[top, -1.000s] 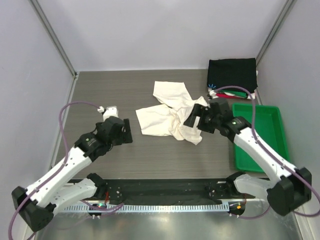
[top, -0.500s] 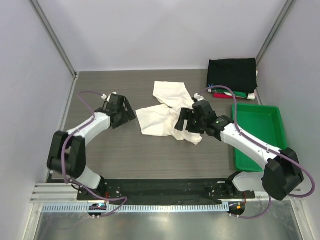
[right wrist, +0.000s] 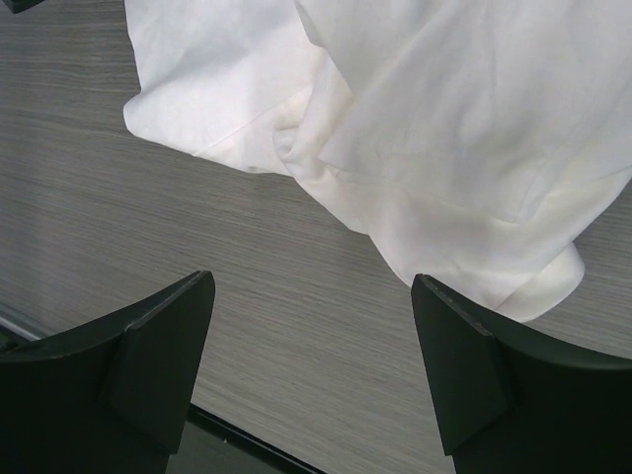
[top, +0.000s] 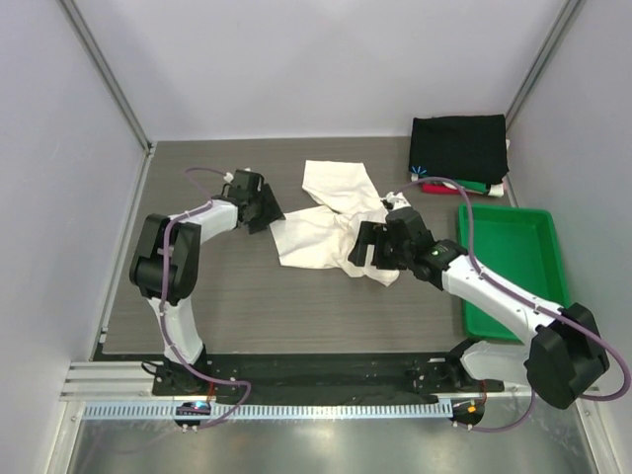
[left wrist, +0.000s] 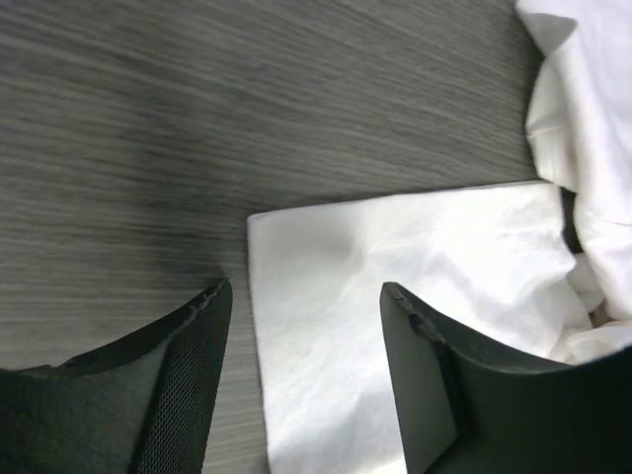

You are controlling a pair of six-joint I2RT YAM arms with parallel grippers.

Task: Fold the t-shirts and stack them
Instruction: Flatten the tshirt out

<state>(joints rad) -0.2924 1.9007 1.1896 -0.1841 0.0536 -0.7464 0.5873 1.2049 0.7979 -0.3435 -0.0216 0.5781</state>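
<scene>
A crumpled white t-shirt (top: pixel 331 222) lies in the middle of the dark table; no print shows on it. My left gripper (top: pixel 269 214) is open at the shirt's left corner, and in the left wrist view the white cloth (left wrist: pixel 415 267) lies between and ahead of the spread fingers. My right gripper (top: pixel 361 247) is open at the shirt's near right edge; in the right wrist view the cloth (right wrist: pixel 434 128) lies just beyond the fingers, with bare table between them. A folded black t-shirt (top: pixel 458 146) tops a stack at the back right, with red, green and white cloth (top: pixel 456 185) under it.
A green plastic tray (top: pixel 514 267) stands at the right edge. White walls with metal posts close in the table on three sides. The black rail (top: pixel 316 375) with the arm bases runs along the near edge.
My left arm has swung in from the near left up to the shirt's left corner. My right gripper has moved left and down along the shirt's near right edge.
</scene>
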